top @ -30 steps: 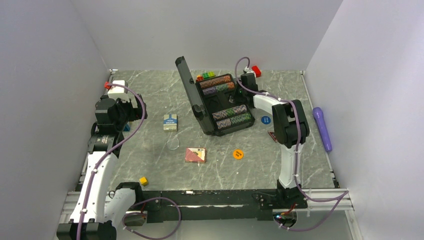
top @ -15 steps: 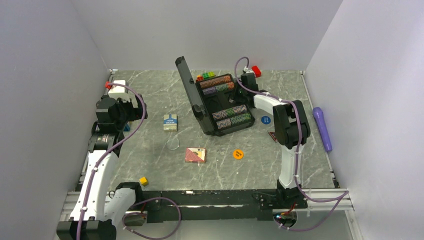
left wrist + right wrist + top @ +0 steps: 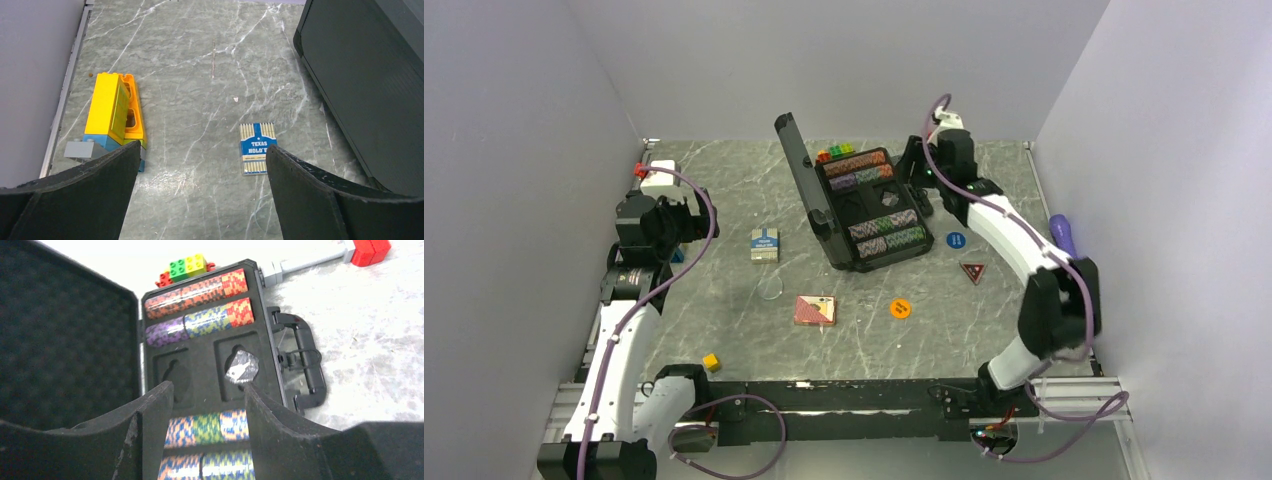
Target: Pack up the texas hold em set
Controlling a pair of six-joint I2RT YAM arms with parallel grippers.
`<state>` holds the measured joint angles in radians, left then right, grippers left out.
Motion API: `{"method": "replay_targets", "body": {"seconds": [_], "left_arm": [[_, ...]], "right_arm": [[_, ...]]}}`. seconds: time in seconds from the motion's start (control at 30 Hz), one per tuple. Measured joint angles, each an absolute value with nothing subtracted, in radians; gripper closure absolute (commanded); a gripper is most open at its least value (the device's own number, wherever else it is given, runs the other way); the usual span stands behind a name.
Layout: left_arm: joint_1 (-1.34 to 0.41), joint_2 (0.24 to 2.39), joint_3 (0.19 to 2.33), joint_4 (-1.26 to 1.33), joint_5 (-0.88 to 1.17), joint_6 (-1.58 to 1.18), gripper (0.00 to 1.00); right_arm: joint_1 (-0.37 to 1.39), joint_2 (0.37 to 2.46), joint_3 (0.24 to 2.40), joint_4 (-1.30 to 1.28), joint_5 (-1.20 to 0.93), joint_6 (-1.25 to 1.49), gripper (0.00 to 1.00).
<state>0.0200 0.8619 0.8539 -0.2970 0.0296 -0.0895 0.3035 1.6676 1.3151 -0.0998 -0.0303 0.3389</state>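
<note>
The black briefcase (image 3: pixel 869 215) lies open mid-table with its lid (image 3: pixel 802 180) standing up on the left. Rows of striped chips (image 3: pixel 197 292) fill it, and a small silvery thing (image 3: pixel 242 367) lies in one card slot. My right gripper (image 3: pixel 912 190) hangs open and empty over the case's right side (image 3: pixel 207 390). The blue-white deck (image 3: pixel 764 244) lies left of the case, ahead of my open, empty left gripper (image 3: pixel 686 228), which shows in its wrist view (image 3: pixel 202 155) with the deck (image 3: pixel 257 148). The pink deck (image 3: pixel 815 311), orange marker (image 3: pixel 900 308), blue marker (image 3: pixel 956 240) and triangular marker (image 3: pixel 972 271) lie on the table.
A yellow cube (image 3: pixel 711 362) sits near the front left. A purple cylinder (image 3: pixel 1064 228) lies at the right wall, partly behind my right arm. Toy bricks (image 3: pixel 115 112) lie by the left edge, more behind the case (image 3: pixel 182 266). A clear disc (image 3: pixel 770 289) lies below the blue-white deck.
My right arm has swung its elbow out to the right and its gripper has lifted over the case's right side, uncovering the triangular marker. The left arm has not moved.
</note>
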Motion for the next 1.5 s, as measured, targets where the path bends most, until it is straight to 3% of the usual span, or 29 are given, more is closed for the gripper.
{"method": "replay_targets", "body": {"seconds": [0.27, 0.57, 0.97, 1.5], "left_arm": [[0.020, 0.863, 0.854, -0.297, 0.034, -0.090, 0.01], [0.020, 0.869, 0.854, -0.297, 0.034, -0.090, 0.01], [0.020, 0.895, 0.854, -0.298, 0.025, -0.090, 0.01], [0.020, 0.892, 0.854, -0.297, 0.017, -0.090, 0.01]], "right_arm": [[0.390, 1.287, 0.960, -0.117, -0.039, 0.329, 0.45], [0.598, 1.054, 0.650, -0.233, -0.032, 0.423, 0.51], [0.807, 1.246, 0.609, -0.216, 0.092, 0.587, 0.59], [0.944, 1.474, 0.728, -0.243, 0.250, 0.659, 0.60]]}}
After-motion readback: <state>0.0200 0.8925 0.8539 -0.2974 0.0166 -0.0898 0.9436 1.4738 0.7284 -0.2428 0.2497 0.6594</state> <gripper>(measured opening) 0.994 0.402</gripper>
